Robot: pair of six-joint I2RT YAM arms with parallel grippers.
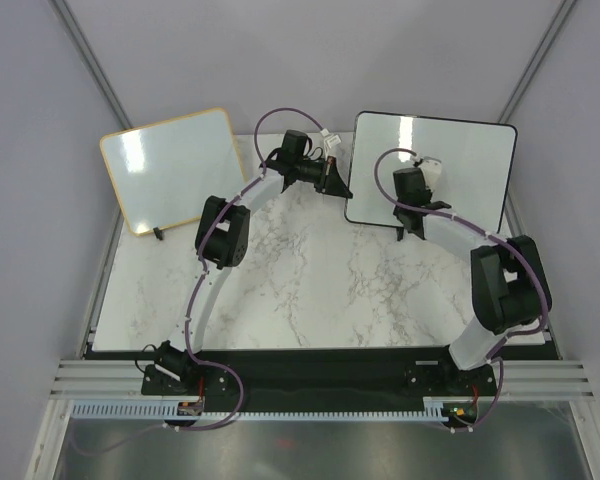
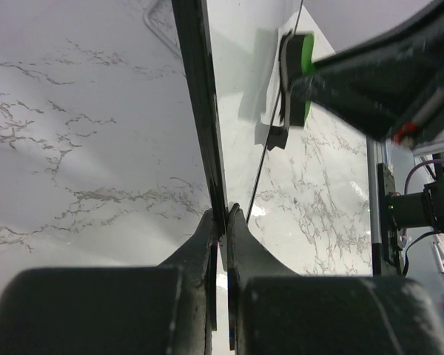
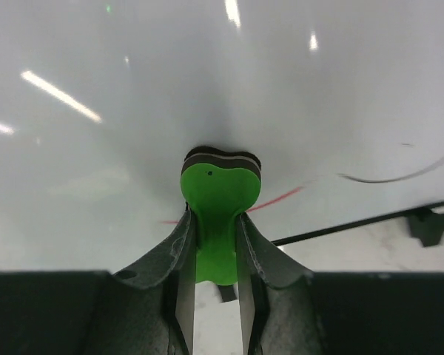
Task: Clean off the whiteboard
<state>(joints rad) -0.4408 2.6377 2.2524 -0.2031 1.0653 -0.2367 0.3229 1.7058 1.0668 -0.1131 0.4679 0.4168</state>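
The black-framed whiteboard point(image 1: 450, 165) stands tilted at the back right of the marble table. My left gripper point(image 1: 332, 178) is shut on its left frame edge point(image 2: 207, 148), holding it. My right gripper point(image 1: 413, 205) is shut on a green eraser point(image 3: 218, 200) with a dark felt pad, pressed against the board's white face point(image 3: 207, 81). A thin red line point(image 3: 277, 197) and a black stroke point(image 3: 385, 177) show on the board beside the eraser. The eraser also shows in the left wrist view point(image 2: 297, 78).
A second whiteboard with a tan wooden frame point(image 1: 175, 165) lies at the back left, part over the table edge. The board's small black foot point(image 3: 428, 225) rests on the marble top point(image 1: 310, 290). Grey walls close the back and sides.
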